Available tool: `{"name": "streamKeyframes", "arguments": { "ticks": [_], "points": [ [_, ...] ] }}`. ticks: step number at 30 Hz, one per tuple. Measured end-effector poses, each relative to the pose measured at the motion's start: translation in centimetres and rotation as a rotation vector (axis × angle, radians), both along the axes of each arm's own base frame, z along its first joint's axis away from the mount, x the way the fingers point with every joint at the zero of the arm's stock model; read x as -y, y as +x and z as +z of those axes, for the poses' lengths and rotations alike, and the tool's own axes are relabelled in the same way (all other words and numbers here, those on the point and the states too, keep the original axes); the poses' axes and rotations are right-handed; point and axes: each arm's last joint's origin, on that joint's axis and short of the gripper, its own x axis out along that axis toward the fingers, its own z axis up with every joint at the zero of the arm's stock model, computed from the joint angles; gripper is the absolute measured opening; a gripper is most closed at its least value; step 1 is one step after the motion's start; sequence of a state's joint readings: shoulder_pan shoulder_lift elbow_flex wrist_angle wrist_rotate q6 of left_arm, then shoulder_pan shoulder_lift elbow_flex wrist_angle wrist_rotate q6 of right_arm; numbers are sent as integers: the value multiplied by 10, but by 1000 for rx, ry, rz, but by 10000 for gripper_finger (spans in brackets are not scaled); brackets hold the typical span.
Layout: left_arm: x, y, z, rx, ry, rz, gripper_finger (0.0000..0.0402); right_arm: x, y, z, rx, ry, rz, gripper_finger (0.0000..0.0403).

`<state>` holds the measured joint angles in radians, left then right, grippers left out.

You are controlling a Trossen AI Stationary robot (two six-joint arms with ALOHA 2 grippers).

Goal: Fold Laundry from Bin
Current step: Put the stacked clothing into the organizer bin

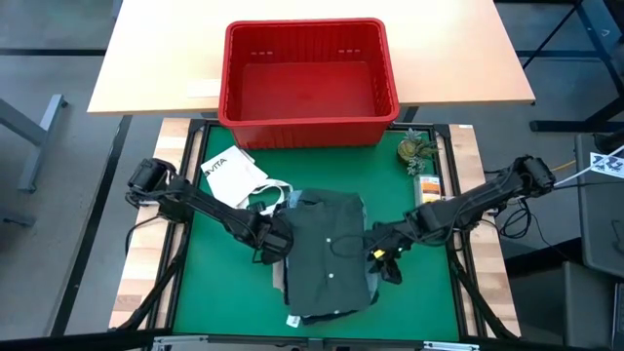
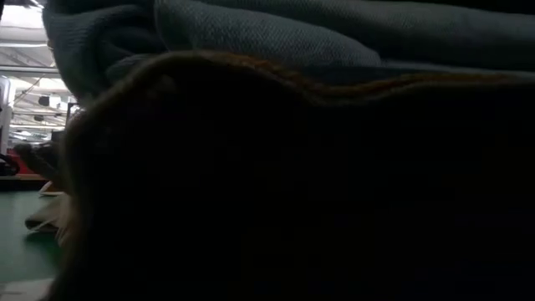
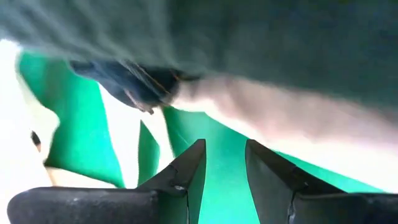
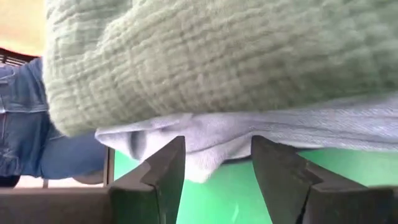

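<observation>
1. Laundry (image 1: 327,255): stacked pile on the green mat, dark olive-green piece on top, long axis running away from the red bin (image 1: 308,83).
2. Left gripper (image 3: 222,171): jaws parted, nothing between them, at the pile's left edge.
3. Right gripper (image 4: 217,171): jaws parted wider, empty, nosed under the pile's right edge; grey layer just above.
4. Pile lies between both grippers, about equally near; bin looks empty.

"VITA" printed in dark letters on the white tote bag (image 1: 232,175), no other readable text
</observation>
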<state>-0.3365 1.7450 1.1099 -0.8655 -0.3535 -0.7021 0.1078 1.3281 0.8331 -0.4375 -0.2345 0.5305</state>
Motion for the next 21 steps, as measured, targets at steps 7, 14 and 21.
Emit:
{"name": "streamKeyframes", "arguments": {
  "ticks": [7,14,21],
  "points": [
    [4,-8,21,45,-135,-1,107,3,-5,24,-45,-92,39,184],
    [4,-20,61,218,-245,64,107,9,-31,44,-76,-225,37,184],
    [8,-18,95,496,-394,87,108,14,-60,51,-50,-306,3,184]
  ]
}}
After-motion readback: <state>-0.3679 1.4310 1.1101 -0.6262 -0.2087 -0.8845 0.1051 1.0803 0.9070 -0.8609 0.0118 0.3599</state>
